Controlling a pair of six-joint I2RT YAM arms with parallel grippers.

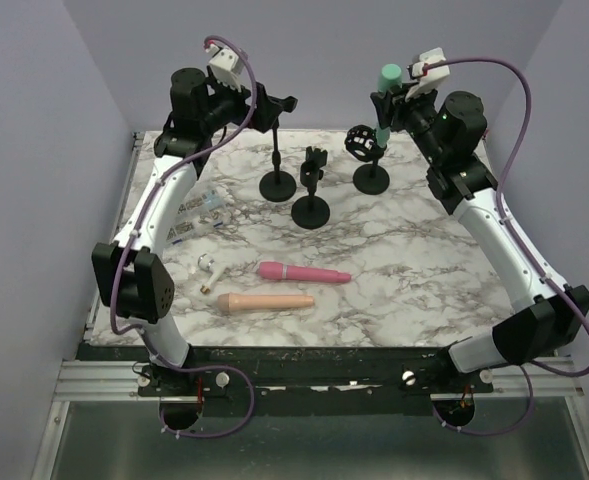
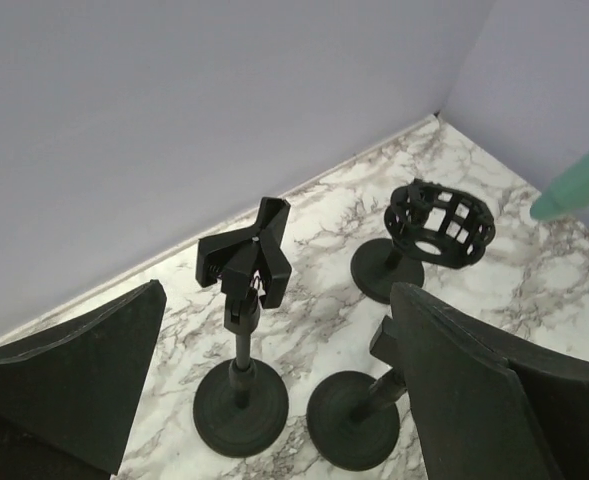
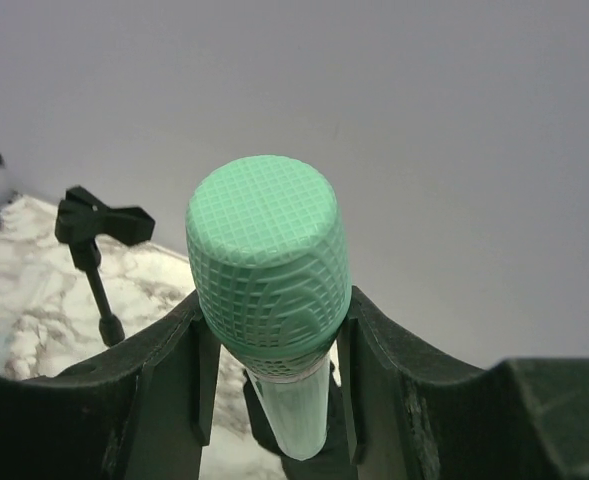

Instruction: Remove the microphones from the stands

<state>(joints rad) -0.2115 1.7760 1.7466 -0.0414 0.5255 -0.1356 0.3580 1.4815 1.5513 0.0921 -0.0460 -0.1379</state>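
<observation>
My right gripper [image 1: 392,92] is shut on a green microphone [image 1: 388,78] and holds it upright in the air, above and just right of the black basket-top stand [image 1: 367,150]. In the right wrist view, the mesh head [image 3: 269,255] sits between my fingers [image 3: 164,370]. The basket [image 2: 439,222] is empty, and the microphone's tail [image 2: 579,185] hangs apart from it at the right. My left gripper [image 1: 272,103] is open and empty, high above the left clip stand [image 1: 277,183]. That stand's clip [image 2: 246,258] shows between its fingers [image 2: 69,370].
A second clip stand [image 1: 311,205] stands in the middle, its clip partly hidden by my left gripper's finger. A pink microphone [image 1: 304,272] and a peach one [image 1: 266,301] lie near the front. Small clear and white items [image 1: 209,205] lie at the left.
</observation>
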